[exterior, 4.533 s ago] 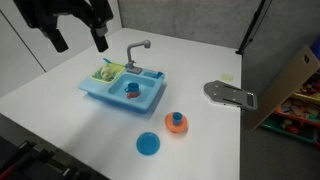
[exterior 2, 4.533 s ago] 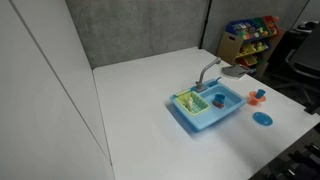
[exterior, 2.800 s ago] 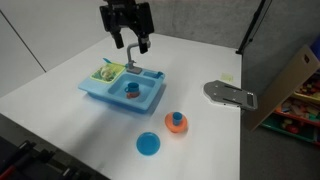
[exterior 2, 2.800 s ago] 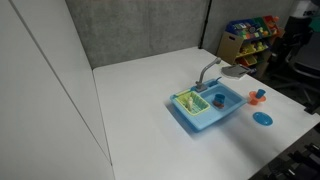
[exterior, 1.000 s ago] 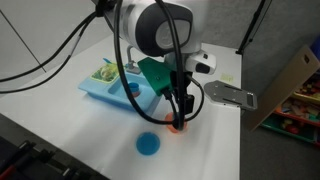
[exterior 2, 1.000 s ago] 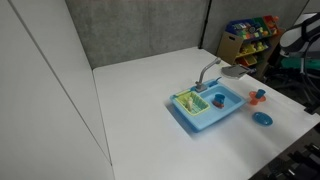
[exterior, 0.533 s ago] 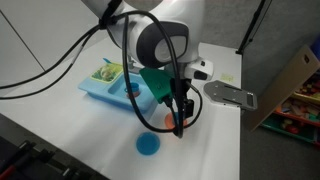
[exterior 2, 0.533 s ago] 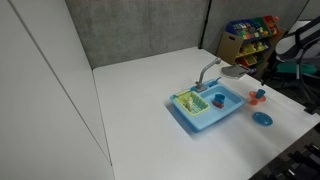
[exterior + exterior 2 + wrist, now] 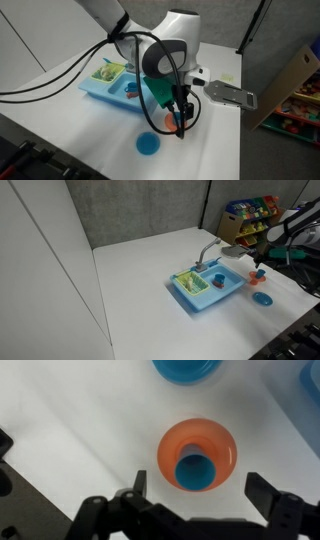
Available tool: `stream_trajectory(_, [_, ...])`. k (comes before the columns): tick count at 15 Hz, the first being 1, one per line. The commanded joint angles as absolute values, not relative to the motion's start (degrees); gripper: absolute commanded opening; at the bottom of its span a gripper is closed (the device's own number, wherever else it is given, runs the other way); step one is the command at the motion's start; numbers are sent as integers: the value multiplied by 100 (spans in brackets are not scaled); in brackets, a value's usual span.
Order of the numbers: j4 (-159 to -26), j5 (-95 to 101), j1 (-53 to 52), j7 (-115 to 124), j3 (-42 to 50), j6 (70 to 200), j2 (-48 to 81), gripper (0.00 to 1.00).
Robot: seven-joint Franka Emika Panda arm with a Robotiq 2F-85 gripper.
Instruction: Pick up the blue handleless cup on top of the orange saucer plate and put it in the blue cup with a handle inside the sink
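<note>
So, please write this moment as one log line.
phase: pre-grasp | fingers: open | blue handleless cup: below fingers, on orange saucer plate

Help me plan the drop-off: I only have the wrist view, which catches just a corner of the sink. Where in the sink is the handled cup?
Observer: The handled cup stands in the sink's compartment nearer the saucer.
Operator: Is the other compartment free?
Observer: No, green and yellow items lie in it. They are too small for me to tell what they are.
Operator: And the faucet?
Observer: The faucet rises from the sink's far edge in an exterior view, roughly where the two compartments meet.
</note>
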State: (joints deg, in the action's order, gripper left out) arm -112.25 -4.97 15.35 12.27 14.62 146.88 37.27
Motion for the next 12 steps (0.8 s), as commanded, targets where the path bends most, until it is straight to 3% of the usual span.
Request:
stream_trajectory(1, [-10829,-602,1591,1254,1427,14614,4042,100])
stream_trajectory(11, [-10531,-608,1607,1244,1424,14521,4482,100])
stream_trajectory(12, [-10513,-605,1607,1239,1422,14512,4508,95])
